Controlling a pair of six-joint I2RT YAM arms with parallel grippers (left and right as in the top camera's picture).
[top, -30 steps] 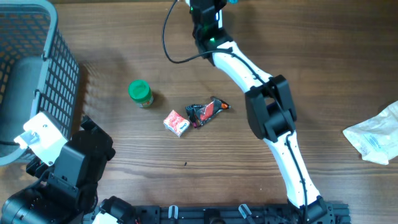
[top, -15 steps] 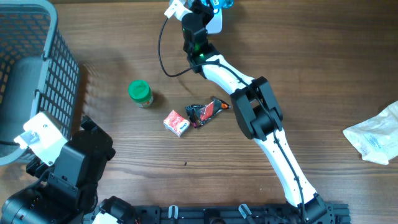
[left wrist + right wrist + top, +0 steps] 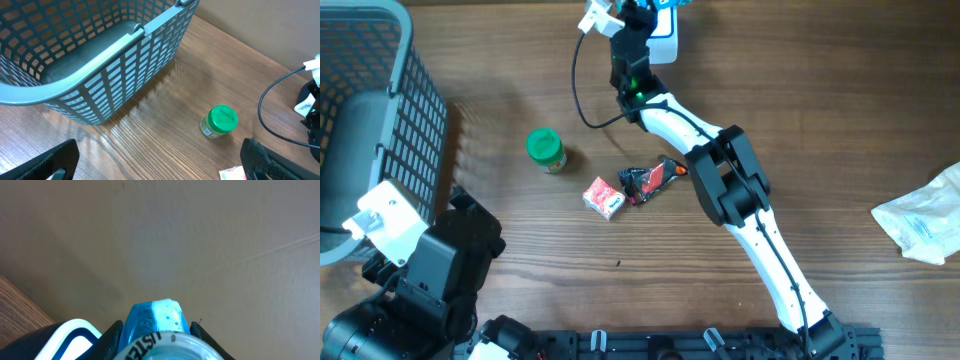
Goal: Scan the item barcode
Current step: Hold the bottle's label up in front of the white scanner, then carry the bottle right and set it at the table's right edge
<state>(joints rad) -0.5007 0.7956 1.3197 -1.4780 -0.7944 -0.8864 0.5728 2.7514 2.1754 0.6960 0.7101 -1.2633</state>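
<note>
Right gripper (image 3: 156, 330) is clamped on the blue bottle (image 3: 154, 316), with part of its lettering readable in the wrist view. Overhead, the bottle sits at 12 o'clock at the far edge of the table (image 3: 840, 120), half cut off by the frame. A white-rimmed device (image 3: 663, 38), probably the scanner, is just beside it at its 6 o'clock; whether they touch cannot be told. Left gripper (image 3: 160, 167) is parked at 7 o'clock, jaws spread wide and holding nothing.

Risks, as judged:
- No read. The barcode shows in no view, so it may face away from the device window. Cause: wrong wrist roll.
- Slip. Only one end of the bottle shows between the fingers. It looks like smooth round plastic, so a fast roll could spin it or let it slide out.
- Knock. The bottle is close to the device and the arm is stretched long, so a small overshoot could shove the device toward the edge.
- Snag. The black cable (image 3: 578, 85) loops at 11 o'clock by the wrist, and a sweep toward 9 o'clock could catch it.
- Clutter. The green-lidded jar (image 3: 546, 150), red-and-white box (image 3: 604, 197) and dark wrapper (image 3: 655, 178) lie near the centre. The wrapper is just beside the arm, so a low retreat could drag it.
</note>
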